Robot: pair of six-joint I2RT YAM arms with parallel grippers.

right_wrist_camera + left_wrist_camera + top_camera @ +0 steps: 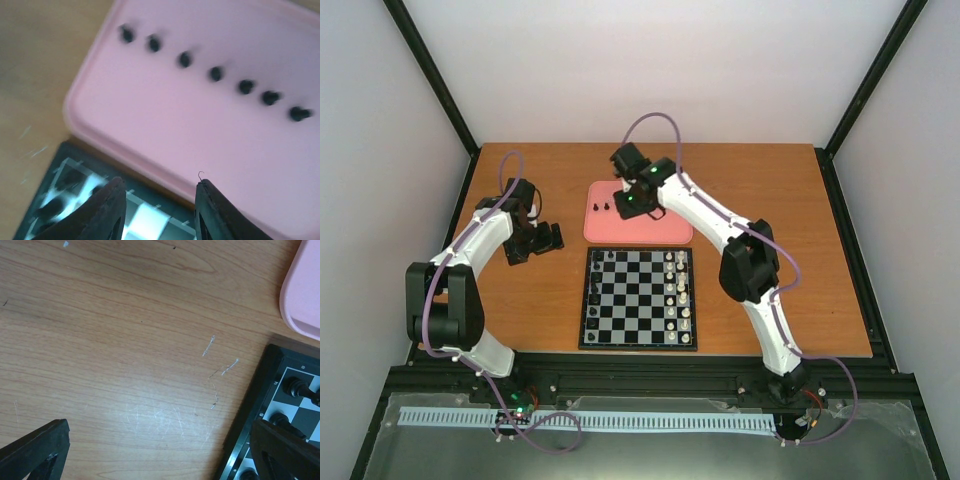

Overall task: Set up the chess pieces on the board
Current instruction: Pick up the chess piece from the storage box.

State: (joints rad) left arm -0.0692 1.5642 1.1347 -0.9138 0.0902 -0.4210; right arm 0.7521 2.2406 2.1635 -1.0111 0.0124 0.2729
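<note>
The board [585, 300] lies at the middle of the table's near edge. Black chess pieces [604, 257] stand along its left edge, and white pieces [682, 295] fill its right columns. In the right wrist view several black chess pieces [215, 74] stand in a row on the pink tray [200, 130]. My right gripper [159, 182] is open and empty above the tray's near edge, by the board's rim [60, 165]. My left gripper [160, 424] is open and empty over bare wood left of the board [260, 385], where three black pieces [295, 386] show.
The pink tray [670, 232] sits just behind the board, with two black pieces [603, 205] visible at its left; the right arm [720, 220] covers its middle. The tray's corner [305, 300] shows in the left wrist view. The table's edges run left, right and far.
</note>
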